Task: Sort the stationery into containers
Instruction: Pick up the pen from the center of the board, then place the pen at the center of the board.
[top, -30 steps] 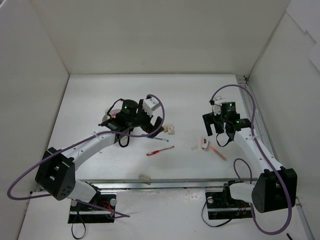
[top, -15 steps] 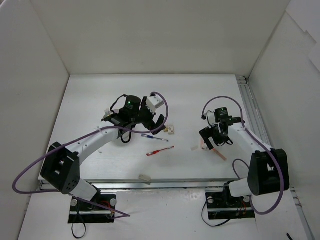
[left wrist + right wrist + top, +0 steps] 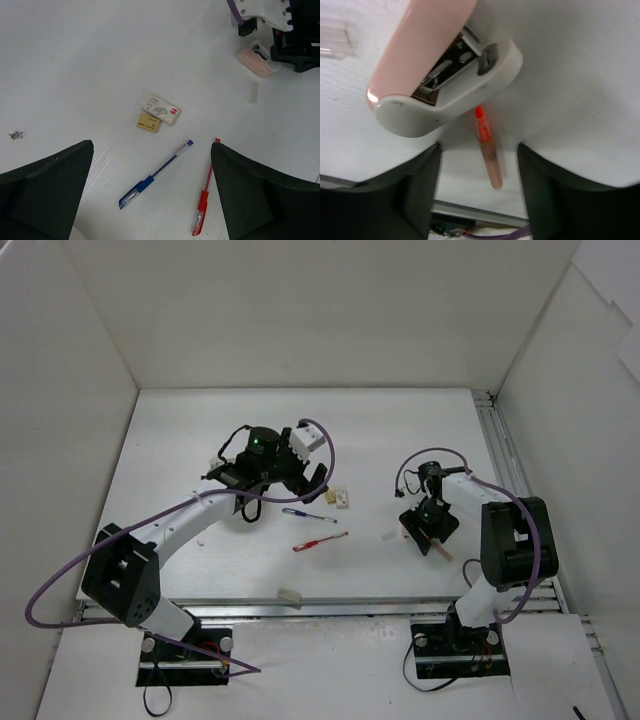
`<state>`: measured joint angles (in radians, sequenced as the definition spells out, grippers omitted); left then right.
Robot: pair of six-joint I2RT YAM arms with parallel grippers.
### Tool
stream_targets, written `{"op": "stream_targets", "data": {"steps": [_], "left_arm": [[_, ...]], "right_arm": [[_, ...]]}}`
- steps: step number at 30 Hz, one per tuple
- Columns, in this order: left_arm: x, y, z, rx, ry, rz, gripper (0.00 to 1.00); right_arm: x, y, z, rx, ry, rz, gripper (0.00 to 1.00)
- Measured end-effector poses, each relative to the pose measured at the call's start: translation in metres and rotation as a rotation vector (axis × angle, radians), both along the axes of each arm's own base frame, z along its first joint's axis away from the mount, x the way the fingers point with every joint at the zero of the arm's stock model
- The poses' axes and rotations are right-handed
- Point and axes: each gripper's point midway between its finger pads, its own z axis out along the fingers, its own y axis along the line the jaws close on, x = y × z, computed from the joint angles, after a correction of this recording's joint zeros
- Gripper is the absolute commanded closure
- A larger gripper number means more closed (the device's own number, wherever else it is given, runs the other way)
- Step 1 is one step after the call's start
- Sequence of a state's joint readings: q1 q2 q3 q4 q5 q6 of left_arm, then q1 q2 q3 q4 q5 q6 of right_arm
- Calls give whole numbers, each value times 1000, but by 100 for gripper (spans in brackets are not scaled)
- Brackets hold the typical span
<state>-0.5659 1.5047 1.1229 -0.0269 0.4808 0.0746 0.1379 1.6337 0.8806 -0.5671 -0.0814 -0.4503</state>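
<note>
Two tools, both released: right tool now dropped low to the counter at 4 o'clock, astride the orange marker just beside the pink stapler, probably poised to clench; left tool hovering empty over blue pen and red pen.

The left arm stretches forward and inward, bent at the elbow. The left gripper hangs high, tilted far from vertical, fingers spread wide. The right arm is folded tightly. The right gripper sits low, fingers apart.
</note>
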Motion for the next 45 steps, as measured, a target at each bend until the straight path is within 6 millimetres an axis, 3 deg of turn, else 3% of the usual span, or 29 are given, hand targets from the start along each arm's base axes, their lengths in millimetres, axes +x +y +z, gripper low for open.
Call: {"op": "stream_targets", "data": {"steps": [1,3,4,7,12,17,20,24,29,32,37,40,45], "left_arm": [[2,0,2,-2,-3,3,1],[6,1,4,-3,-9,10,1],[8,2,5,-4,-11,14,1],[12,4,6,-5,-14,23,1],[15,3,4,1,-10,28,1],[16,3,3,3,-10,32,0],[16,3,3,4,-11,35,1],[17,5,5,1,-14,44,1],[10,11,11,-13,-15,70,1],[3,16,16,-34,-10,92,1],[-14,30,21,-59,-3,141,0],[-20,41,26,-69,-14,181,1],[-27,54,42,-87,-48,236,1]], "right_arm": [[-2,2,-1,8,23,-1,66],[-3,1,-1,4,46,3,73],[-3,1,0,-1,54,1,81],[-4,1,0,0,68,4,90],[-5,1,0,5,72,19,100],[-4,2,1,-9,64,37,100],[9,6,8,-7,-11,51,100],[36,20,48,25,-240,91,100],[68,60,112,110,-573,176,100],[83,80,125,151,-650,203,100],[131,109,110,145,-618,225,100],[158,124,79,122,-565,237,100],[169,132,30,88,-458,249,95]]}}
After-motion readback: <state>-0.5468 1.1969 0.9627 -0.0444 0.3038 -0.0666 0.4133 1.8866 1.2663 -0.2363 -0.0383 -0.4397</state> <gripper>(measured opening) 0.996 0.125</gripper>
